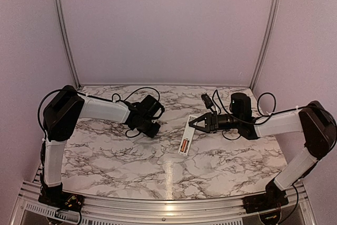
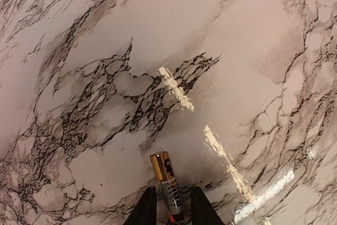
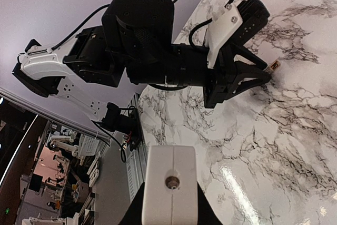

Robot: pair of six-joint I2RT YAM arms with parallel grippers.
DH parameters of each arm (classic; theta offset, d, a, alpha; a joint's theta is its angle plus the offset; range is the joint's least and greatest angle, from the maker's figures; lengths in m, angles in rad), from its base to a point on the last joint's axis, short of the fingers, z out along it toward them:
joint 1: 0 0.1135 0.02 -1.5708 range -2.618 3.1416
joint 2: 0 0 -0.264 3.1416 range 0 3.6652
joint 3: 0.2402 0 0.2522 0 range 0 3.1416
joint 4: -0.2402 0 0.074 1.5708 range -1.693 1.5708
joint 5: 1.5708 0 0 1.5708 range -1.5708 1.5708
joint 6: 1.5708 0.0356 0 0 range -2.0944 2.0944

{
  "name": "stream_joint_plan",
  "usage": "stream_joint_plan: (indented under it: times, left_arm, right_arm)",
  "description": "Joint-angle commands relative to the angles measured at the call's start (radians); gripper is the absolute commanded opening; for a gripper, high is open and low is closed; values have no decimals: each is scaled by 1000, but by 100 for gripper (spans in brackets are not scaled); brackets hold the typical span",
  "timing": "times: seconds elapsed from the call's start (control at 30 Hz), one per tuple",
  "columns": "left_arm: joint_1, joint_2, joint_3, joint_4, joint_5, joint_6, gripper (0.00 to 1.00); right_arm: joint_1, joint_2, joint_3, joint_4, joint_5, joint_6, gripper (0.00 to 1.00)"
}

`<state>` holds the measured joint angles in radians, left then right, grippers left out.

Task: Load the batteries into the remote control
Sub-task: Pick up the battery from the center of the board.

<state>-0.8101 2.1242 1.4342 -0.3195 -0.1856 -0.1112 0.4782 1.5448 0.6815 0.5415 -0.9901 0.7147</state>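
Note:
The white remote control (image 1: 185,139) is held slantwise above mid-table with its slot side up, and one orange battery (image 1: 184,144) sits in the slot. My right gripper (image 1: 192,123) is shut on the remote's far end. In the right wrist view the remote (image 3: 169,183) fills the space between the dark fingers (image 3: 132,212). My left gripper (image 1: 153,128) hovers low over the table left of the remote. It is closing on a second battery (image 2: 164,175), whose copper end sticks out past the fingers (image 2: 147,209). That battery also shows in the right wrist view (image 3: 273,67).
The marble table (image 1: 116,156) is ringed by lilac walls with metal posts (image 1: 64,30) at the back corners. Black cables (image 1: 218,101) loop behind the right wrist. A metal rail (image 1: 158,204) runs along the near edge between the arm bases.

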Motion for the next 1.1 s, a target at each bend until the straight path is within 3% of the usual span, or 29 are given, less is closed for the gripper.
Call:
stream_joint_plan:
  times: [0.0,0.23,0.37,0.53,0.73,0.9,1.07]
  left_arm:
    - [23,43,23,-16,-2,2,21]
    - [30,33,14,-14,37,-12,0]
    - [30,-54,-51,14,79,-55,0]
    - [14,-282,-245,109,156,-163,0]
    - [-70,-535,-429,152,210,-282,0]
    - [-157,-643,-454,130,226,-379,0]
    - [-218,-644,-426,110,235,-445,0]
  right_arm:
    - [-6,14,-1,19,-16,-1,0]
    - [-5,37,-9,49,-7,37,0]
    - [-5,64,-53,167,-2,144,0]
    - [8,111,-118,352,31,282,0]
    - [57,159,-111,437,82,345,0]
    - [104,232,-77,524,116,408,0]
    - [143,286,-54,608,146,468,0]
